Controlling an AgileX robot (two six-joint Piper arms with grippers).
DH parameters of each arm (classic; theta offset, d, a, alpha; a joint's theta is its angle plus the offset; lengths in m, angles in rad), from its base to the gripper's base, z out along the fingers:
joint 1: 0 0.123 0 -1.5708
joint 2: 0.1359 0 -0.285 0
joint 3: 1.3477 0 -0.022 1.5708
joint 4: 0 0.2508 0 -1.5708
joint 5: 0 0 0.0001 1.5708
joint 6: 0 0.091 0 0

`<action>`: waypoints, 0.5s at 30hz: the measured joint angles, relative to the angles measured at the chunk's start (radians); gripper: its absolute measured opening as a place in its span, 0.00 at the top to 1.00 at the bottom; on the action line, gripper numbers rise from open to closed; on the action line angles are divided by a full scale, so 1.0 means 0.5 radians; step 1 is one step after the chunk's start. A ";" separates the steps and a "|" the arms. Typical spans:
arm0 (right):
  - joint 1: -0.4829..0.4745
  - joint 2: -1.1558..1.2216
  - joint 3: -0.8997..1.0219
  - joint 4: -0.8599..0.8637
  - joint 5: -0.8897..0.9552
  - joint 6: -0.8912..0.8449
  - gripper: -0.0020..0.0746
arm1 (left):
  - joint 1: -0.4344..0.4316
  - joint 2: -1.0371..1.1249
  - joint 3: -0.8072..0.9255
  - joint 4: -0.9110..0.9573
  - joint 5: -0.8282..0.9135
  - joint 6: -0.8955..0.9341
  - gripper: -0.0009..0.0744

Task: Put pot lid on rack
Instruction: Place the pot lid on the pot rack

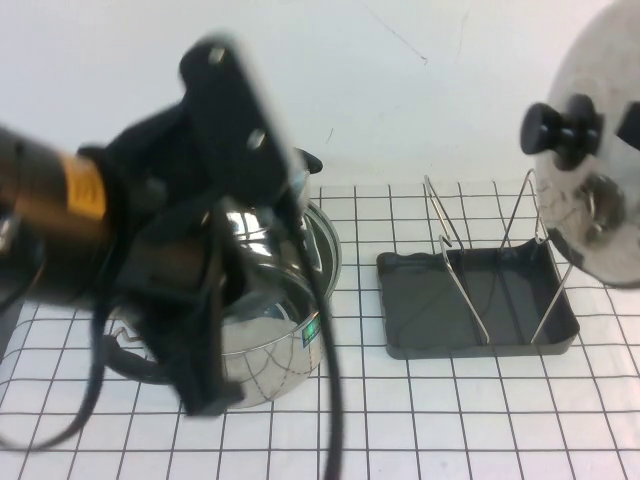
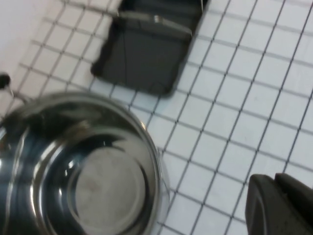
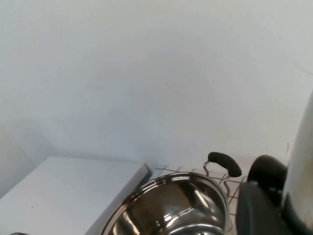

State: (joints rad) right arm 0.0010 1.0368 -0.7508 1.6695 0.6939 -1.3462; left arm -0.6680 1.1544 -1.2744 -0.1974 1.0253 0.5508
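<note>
Pot lid (image 1: pixel 600 190): held on edge in the air at the right of the high view, above and just right of the rack, black knob (image 1: pixel 560 128) facing left.
Right gripper (image 3: pixel 266 205): carries the lid; only a dark finger beside the knob shows in its wrist view, so the grip is probably on the rim, but the contact point cannot be confirmed.
Left gripper (image 2: pixel 281 205): raised over the pot (image 1: pixel 270 320); its fingers are pressed together, holding nothing.
Rack (image 1: pixel 475 300): dark tray on the gridded table, right of the pot, two wire loops (image 1: pixel 455 255) upright, slot between them vacant.
Step in hand: lower the lid into the slot.
Procedure: keep the lid vertical; align its plane parallel with the loops; centre the rim over the gap; descend slowly; release only once the rim rests on the tray floor.
Risk: a tilted lid may strike a wire and shift the light tray.
</note>
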 joint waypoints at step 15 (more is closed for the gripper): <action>0.704 0.735 -0.359 0.066 -0.813 -0.384 0.83 | 0.000 -0.168 0.546 -0.064 -0.170 -0.138 0.99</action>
State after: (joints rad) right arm 0.3528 1.4043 -0.9303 1.7025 0.2872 -1.5380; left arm -0.6680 1.0703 -1.0014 -0.2292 0.9405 0.4818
